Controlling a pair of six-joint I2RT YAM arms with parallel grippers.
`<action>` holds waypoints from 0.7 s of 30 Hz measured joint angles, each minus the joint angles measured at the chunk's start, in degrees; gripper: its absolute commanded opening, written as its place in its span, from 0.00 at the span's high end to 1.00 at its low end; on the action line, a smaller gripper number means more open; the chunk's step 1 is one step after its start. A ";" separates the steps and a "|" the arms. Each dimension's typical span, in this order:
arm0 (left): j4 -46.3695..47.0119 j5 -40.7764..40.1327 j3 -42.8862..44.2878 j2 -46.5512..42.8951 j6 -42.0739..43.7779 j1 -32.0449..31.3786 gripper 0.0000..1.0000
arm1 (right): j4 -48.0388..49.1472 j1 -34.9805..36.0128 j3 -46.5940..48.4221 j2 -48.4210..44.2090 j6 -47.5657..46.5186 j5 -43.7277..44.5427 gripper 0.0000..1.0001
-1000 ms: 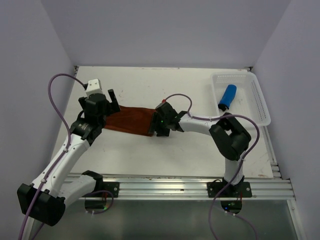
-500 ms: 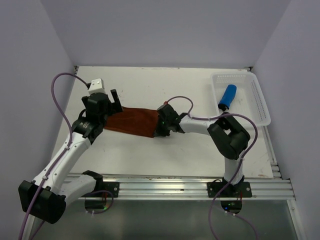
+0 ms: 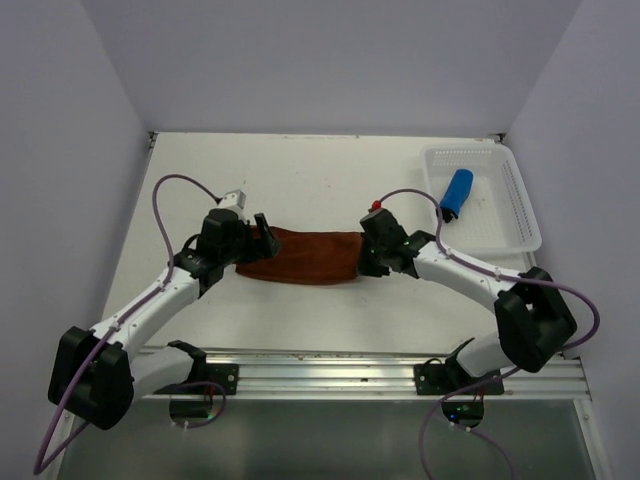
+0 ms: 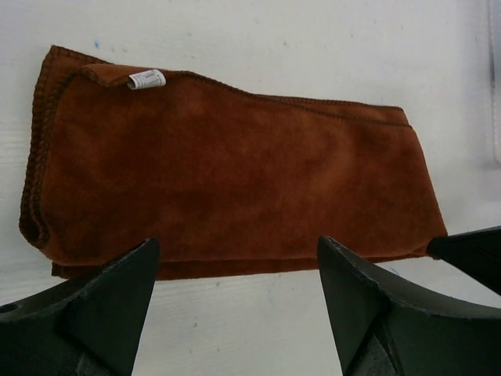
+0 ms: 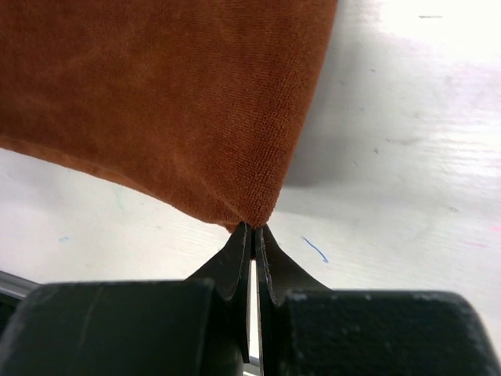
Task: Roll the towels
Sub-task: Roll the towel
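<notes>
The left gripper (image 3: pixel 262 238) hides the brown towel's (image 3: pixel 310 256) left end from above. The blue thing (image 3: pixel 458 190) (a bottle, seemingly) looks too small to judge.

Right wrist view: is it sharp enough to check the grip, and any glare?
Right wrist: brown towel weave sharp, right gripper crisp at the tips, its near body a dark blur; table washed out top right. Left wrist: towel sharp, left gripper soft-edged. Top view: even light.
</notes>
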 measured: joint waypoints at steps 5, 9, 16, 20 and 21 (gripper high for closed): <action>2.78 2.71 -1.07 1.86 -2.03 -3.61 0.16 | -4.52 0.00 -0.50 -1.90 -4.07 1.49 1.00; 5.22 3.28 -1.09 2.56 -3.17 -6.16 0.17 | -7.06 0.07 1.05 0.57 -6.69 1.46 1.00; 9.03 3.52 -2.03 4.42 -4.87 -10.08 0.18 | -8.94 2.45 5.86 3.63 -9.51 1.66 1.00; 9.14 2.27 -3.52 4.74 -5.70 -10.16 0.17 | -8.74 4.87 10.25 6.21 -10.49 1.60 1.00; 9.14 1.70 -3.82 4.74 -5.86 -10.16 0.17 | -8.74 5.46 11.17 7.10 -10.64 1.55 1.00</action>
